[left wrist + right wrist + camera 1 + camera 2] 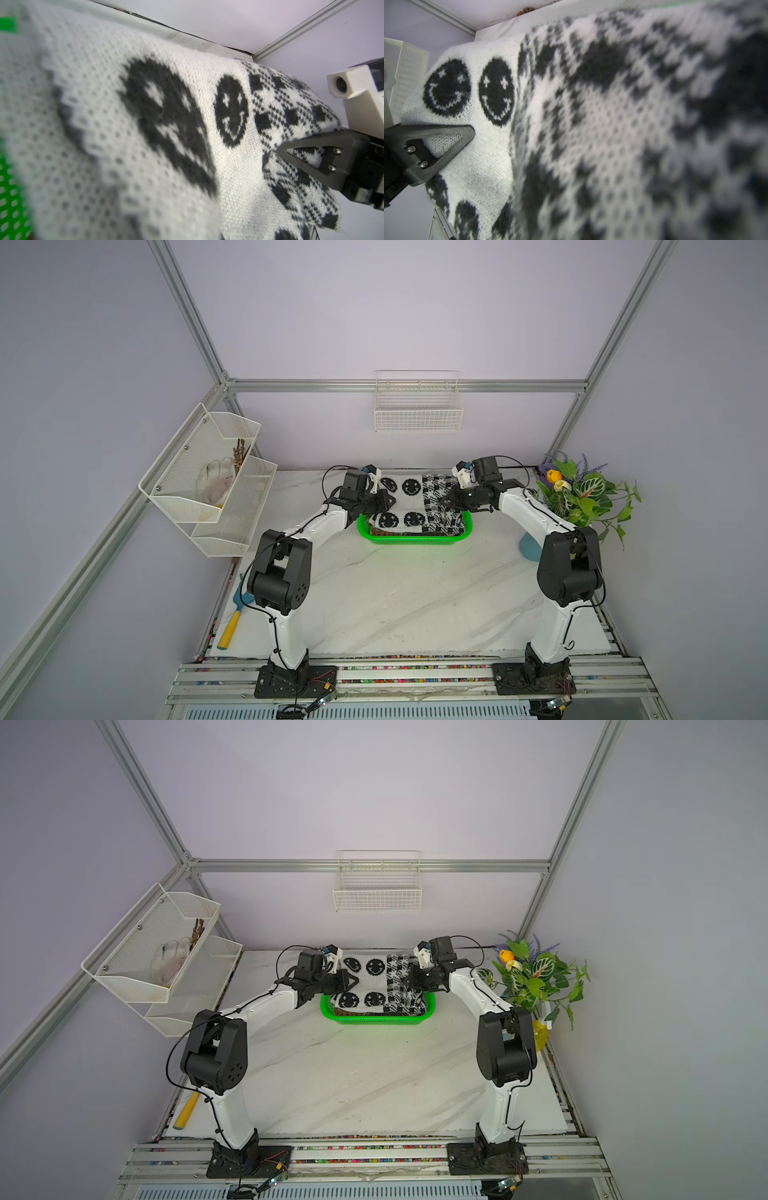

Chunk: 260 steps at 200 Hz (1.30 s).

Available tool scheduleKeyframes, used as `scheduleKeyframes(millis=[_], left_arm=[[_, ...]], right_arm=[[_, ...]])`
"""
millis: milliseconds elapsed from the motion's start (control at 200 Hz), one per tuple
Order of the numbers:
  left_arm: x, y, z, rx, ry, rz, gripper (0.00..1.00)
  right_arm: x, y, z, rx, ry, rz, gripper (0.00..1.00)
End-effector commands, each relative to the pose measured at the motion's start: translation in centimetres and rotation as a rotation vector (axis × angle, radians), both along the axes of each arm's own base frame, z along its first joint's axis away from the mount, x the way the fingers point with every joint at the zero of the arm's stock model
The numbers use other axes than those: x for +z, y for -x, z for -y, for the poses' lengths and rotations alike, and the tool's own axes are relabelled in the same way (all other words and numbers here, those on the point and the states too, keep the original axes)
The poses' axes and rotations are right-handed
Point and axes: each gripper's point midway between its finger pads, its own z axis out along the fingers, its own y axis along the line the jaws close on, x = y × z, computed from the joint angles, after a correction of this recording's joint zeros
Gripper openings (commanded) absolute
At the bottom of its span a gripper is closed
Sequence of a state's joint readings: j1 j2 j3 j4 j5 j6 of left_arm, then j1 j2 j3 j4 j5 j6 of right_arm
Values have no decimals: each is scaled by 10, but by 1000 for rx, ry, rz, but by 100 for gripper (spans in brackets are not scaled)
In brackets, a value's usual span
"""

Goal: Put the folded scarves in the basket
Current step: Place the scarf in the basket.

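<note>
Folded black-and-white knit scarf (409, 502) mid-frame over bright green perforated plastic basket (411, 540), left end effector (388, 502) and right end effector (446, 501) pinching its opposite ends.

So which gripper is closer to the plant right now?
The right gripper. It grips the scarf by its checkered end, on the side of the green basket toward the plant. The left gripper grips the smiley-face end, on the far side from the plant.
</note>
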<state>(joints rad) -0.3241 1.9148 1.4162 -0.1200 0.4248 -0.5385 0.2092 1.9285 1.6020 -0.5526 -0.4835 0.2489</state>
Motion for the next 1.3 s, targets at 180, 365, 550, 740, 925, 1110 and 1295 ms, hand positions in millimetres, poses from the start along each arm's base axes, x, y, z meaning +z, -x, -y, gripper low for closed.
scheduleKeyframes(millis=[180,365,550,740,925,1110,1295], left_arm=[[-15,-13,-16,5,58,7,6],[-15,-9,-24,21,60,3,20],[4,-3,-24,15,66,36,26],[14,-1,-29,37,56,51,42],[25,2,-35,61,49,70,56],[30,4,-36,69,64,76,61],[47,10,-48,109,2,109,62]], right_arm=[[-9,-5,15,-37,74,20,28],[-8,-2,22,-70,95,38,38],[10,5,28,-91,102,83,45],[29,15,34,-116,109,131,53],[29,23,35,-115,111,118,54],[29,29,33,-113,120,122,52],[48,33,45,-170,180,182,53]])
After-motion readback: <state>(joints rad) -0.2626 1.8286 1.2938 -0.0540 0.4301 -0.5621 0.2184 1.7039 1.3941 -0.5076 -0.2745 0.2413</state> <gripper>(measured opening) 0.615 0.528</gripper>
